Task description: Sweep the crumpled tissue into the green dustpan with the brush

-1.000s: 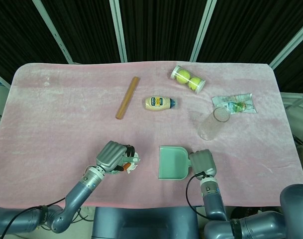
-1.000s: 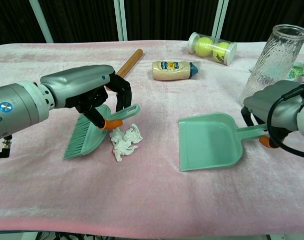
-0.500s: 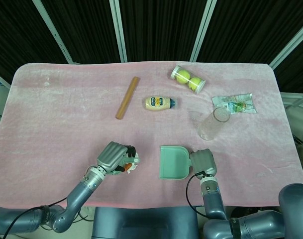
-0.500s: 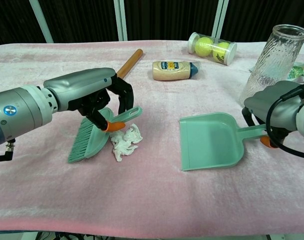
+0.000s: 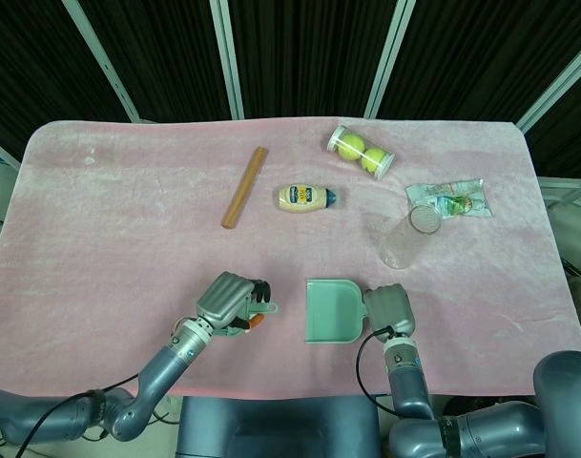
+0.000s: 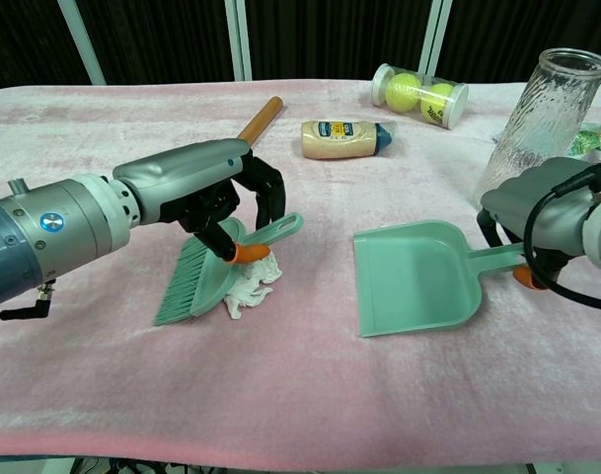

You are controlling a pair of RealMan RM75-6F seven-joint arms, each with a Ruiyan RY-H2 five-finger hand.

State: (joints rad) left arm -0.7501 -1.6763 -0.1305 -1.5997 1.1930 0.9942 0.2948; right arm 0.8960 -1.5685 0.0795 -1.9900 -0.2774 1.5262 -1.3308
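The small crumpled white tissue, judged light and soft, lies under the green plastic brush gripped by the left robot hand, while the green plastic dustpan is held by the right robot hand.

The head view looked steeply down from above the robot's side of the table, taking in the whole pink top, all four edges and the dark curtains beyond its far edge. The chest view sat low and close at the near edge, facing down at a slant across to the far edge. Both shared the near middle, with the dustpan.
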